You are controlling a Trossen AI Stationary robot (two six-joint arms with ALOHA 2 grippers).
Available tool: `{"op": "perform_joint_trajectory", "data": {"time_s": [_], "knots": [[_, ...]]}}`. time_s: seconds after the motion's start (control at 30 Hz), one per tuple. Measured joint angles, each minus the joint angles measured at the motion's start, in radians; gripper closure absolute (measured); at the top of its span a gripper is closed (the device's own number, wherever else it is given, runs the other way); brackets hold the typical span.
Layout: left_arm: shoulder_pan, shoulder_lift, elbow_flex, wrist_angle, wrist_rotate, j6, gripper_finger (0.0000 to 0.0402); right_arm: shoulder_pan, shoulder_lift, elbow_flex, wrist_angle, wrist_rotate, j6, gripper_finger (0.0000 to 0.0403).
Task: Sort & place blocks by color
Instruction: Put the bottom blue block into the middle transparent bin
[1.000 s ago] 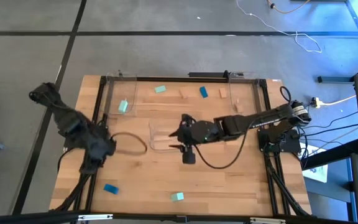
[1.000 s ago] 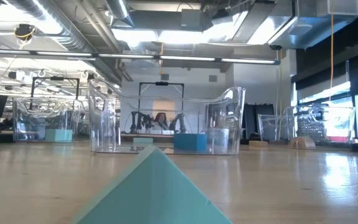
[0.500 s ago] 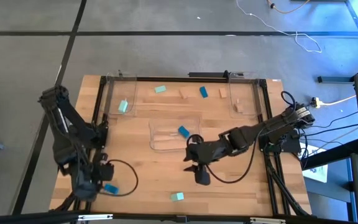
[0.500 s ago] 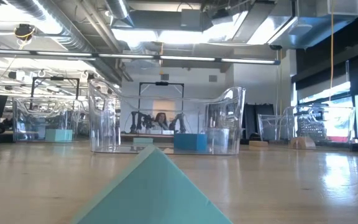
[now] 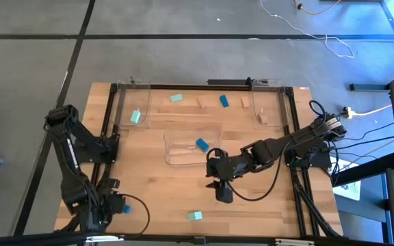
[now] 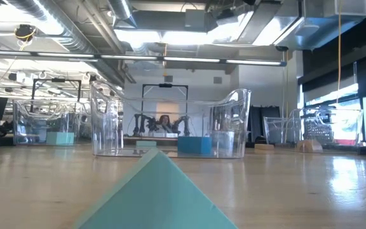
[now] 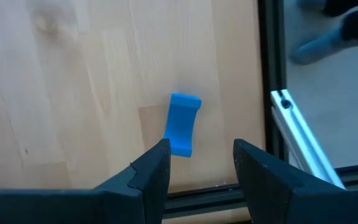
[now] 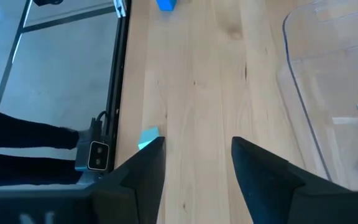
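Left gripper (image 7: 196,163): fingers spread, empty, poised over blue block (image 7: 183,124) near table (image 5: 156,195) corner.
Right gripper (image 8: 195,160): fingers spread, empty, mid-table.

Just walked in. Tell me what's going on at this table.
Two dark robot arms are sorting small blocks by colour. The left claw is open over a bright blue rectangular block lying on the wooden table near its front left corner, not yet gripped. The right claw is open and empty above the middle of the table, near a pale mint-teal block. One blue block already sits in the clear plastic tray.
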Motion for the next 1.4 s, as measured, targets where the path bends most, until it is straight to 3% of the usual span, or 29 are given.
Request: {"op": "perform_joint_trajectory", "data": {"time_s": [0.23, 0.63, 0.97, 1.4], "knots": [[-0.009, 0.059, 0.000, 0.023, -0.014, 0.004, 0.0234, 0.000, 0.000, 0.000, 0.001, 0.000, 0.001, 0.0219], [-0.009, 0.060, 0.000, 0.078, -0.239, 0.001, 0.0234, 0.000, 0.000, 0.000, 0.002, 0.000, -0.001, 0.0219], [-0.009, 0.060, 0.000, 0.081, -0.238, -0.005, 0.0234, 0.000, 0.000, 0.000, 0.002, 0.000, -0.002, 0.0219], [-0.009, 0.059, 0.000, 0.082, -0.236, -0.139, 0.0234, 0.000, 0.000, 0.000, 0.002, 0.000, -0.001, 0.0219]]}}
